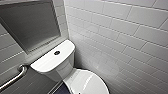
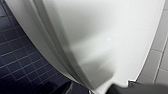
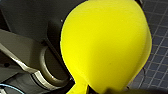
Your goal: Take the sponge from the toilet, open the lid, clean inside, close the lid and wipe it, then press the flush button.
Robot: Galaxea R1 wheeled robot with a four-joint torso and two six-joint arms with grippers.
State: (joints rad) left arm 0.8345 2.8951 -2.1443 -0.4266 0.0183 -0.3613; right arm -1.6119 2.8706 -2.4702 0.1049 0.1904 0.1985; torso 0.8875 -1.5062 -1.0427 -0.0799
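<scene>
Pinching the bright yellow soft foam sponge [image 3: 105, 45], the right pincer [image 3: 97, 89] is bulging it: seemingly light and squashy, best held mid-block.

white glossy toilet [image 1: 58, 70], lid [image 1: 86, 82] down; dark round flush button [image 1: 57, 52] behind it; yellow sponge [image 3: 105, 45] bulges, squeezed at one end.

Side wall [image 1: 125, 37]: white brick-laid tiles, grey grout, faint glare patch low down. Back wall [image 1: 7, 47]: greyer tiles in shade, with a large dark grey framed panel [image 1: 30, 25] set in it; mirror or window, can't tell. Metal grab bar [image 1: 15, 76] mounted on the back wall, lower down. Below the left wrist: floor [image 2: 17, 57] of small dark blue square tiles with paler grout, and pale wall tiles [image 2: 160, 50] close by. Below the right wrist: same dark floor grid.
</scene>
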